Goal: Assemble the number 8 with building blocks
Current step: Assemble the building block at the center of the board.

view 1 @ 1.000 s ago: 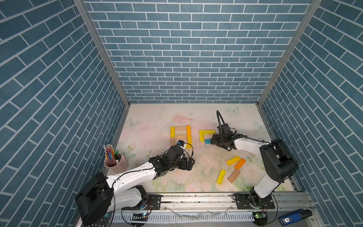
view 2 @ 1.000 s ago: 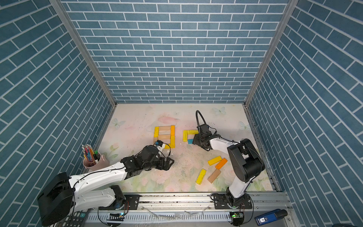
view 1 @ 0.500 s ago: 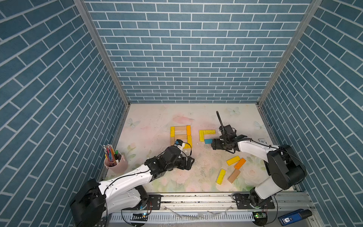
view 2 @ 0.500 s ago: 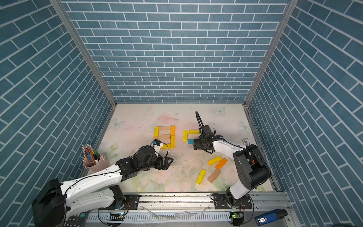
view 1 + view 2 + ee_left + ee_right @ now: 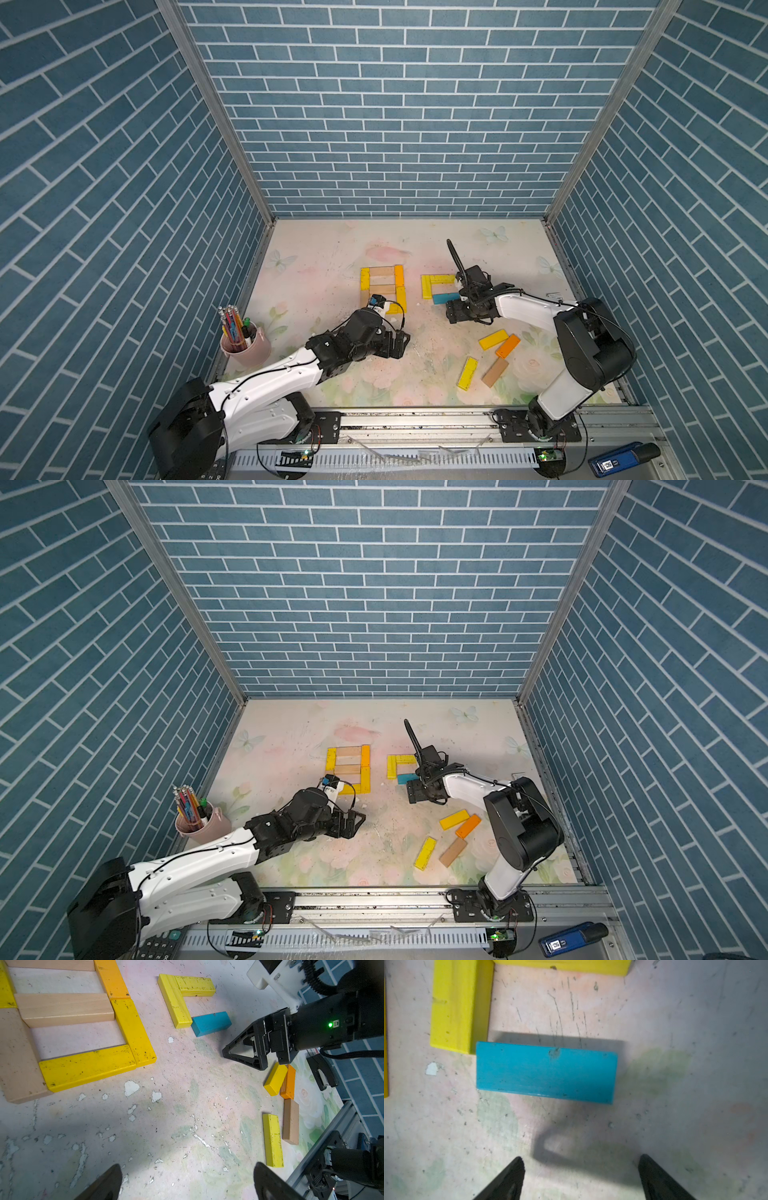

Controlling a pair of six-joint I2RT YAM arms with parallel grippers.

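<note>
Currently: right jaws are hanging spread and empty near teal block (image 5: 546,1074), left jaws likewise spread; lifting clear straight up seems advisable, sparing its contact with yellow block (image 5: 454,1005).

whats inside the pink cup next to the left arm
The pink cup holds a bundle of coloured pencils and a green-capped marker. Their lower ends and the cup's bottom are hidden by its wall.
</note>
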